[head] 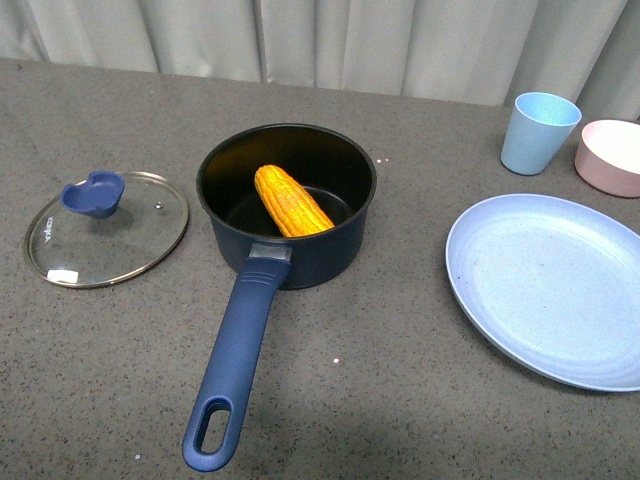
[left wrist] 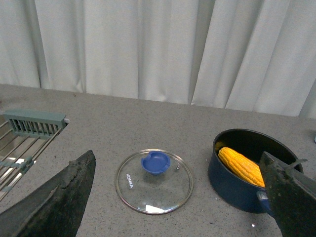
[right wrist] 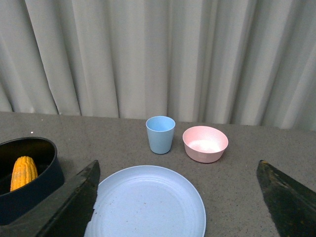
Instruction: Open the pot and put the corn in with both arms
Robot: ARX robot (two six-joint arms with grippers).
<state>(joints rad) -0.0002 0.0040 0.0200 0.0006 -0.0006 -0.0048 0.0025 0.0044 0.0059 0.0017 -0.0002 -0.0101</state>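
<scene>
The corn (head: 292, 201) is lying inside the pot (head: 290, 205), leaning with one end up on the far wall and the other end down on the black bottom, so the job is looking done. The pot is sitting in the middle of the tabletop (head: 400, 380) with its long handle (head: 235, 360) pointing toward the robot. The glass lid (head: 106, 228) is resting flat just to the left, well apart from the pot, so the top is staying open. On the right, a blue plate (head: 550, 285) is sitting near the pot, with a blue cup (head: 538, 131) and a pink bowl (head: 610, 156) behind it. Both sets of jaws, left gripper (left wrist: 173, 197) and right gripper (right wrist: 175, 202), are standing wide apart, holding nothing, hanging up above the tabletop. There is plenty of room for pulling back. A metal rack (left wrist: 24, 143) is sitting far out to the left.
</scene>
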